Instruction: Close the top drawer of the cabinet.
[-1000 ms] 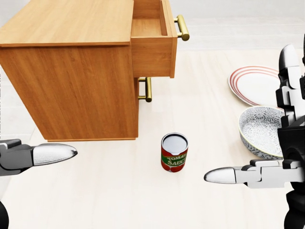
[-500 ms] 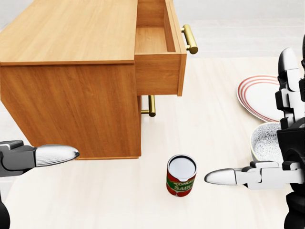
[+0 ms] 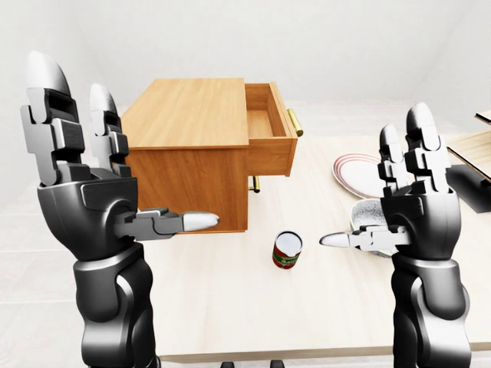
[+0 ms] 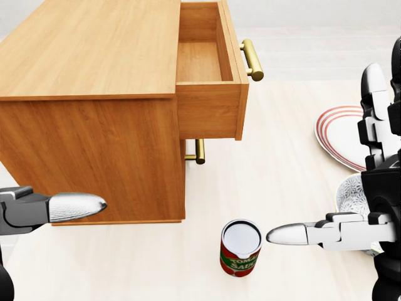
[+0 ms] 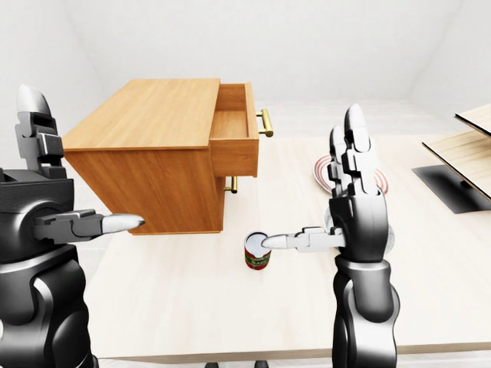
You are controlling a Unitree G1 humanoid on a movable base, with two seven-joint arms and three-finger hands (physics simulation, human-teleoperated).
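Top drawer [image 4: 210, 75] stands pulled out at 12 o'clock of the head view. Left hand [image 3: 100, 192] and right hand [image 3: 406, 199], fingers spread, hold nothing; bare table [image 4: 282, 157] lies between drawer and right hand.

You're looking at a light-wood cabinet [image 4: 94, 113] sitting on the pale tabletop, filling the upper left of the head view, its flat top bare. Its top drawer [image 4: 210, 81] stands pulled well out to the right of the carcass — open, level, and showing a bare wooden interior. You can see the drawer's side panel and thin front panel clearly; a brass bar handle [image 4: 252, 59] runs along that front, standing off on short posts. Beneath it, the lower drawer is shut, so only its matching brass handle [image 4: 199, 151] pokes out past the cabinet's right edge — tucked in the shadow under the open drawer
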